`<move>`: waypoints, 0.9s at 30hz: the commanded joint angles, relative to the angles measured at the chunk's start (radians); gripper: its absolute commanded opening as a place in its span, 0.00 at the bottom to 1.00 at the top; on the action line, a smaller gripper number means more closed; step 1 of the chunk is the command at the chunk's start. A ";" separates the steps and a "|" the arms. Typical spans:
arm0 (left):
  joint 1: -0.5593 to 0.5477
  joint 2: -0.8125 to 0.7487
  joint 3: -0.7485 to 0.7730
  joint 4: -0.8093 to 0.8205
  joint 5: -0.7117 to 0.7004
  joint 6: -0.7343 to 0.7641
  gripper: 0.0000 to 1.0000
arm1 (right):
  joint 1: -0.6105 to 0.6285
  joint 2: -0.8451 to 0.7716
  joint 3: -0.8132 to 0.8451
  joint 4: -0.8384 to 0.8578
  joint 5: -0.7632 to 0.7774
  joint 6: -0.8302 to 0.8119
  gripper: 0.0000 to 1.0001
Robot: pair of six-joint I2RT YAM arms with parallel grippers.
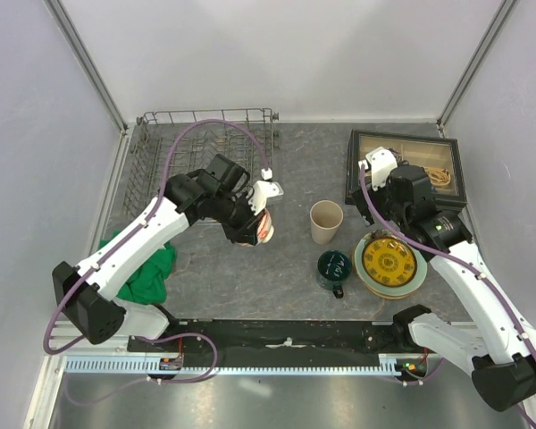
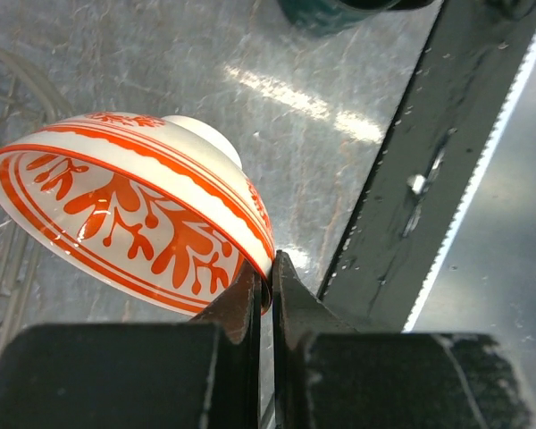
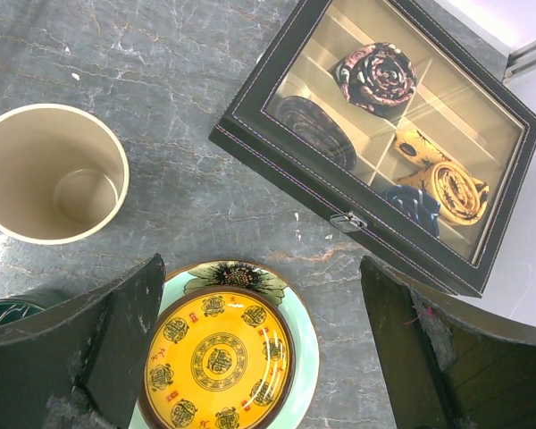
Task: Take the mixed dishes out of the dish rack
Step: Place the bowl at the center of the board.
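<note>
Worktop [image 1: 250, 286]: bare stretch at 8 o'clock from beige cup [image 1: 326, 222]. Obstacles: dark green mug [image 1: 332, 266] at 6, stacked plates [image 1: 389, 264] at 4, dark-framed box [image 1: 447, 156] at 2.

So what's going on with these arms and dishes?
They're emptying the dish rack. The left gripper pinches a red-and-white bowl by its rim, beside the rack. The right gripper hangs open near the yellow dish stacked on a pale green plate. A beige cup and dark green mug stand nearby.

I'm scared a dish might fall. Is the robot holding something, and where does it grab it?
The left gripper pinches the small red-and-white bowl by its rim. The right gripper is open and holds nothing.
</note>
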 commanded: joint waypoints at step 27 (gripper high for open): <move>-0.464 0.126 -0.134 0.167 -0.590 0.215 0.01 | -0.038 0.050 -0.009 0.020 -0.026 0.005 0.98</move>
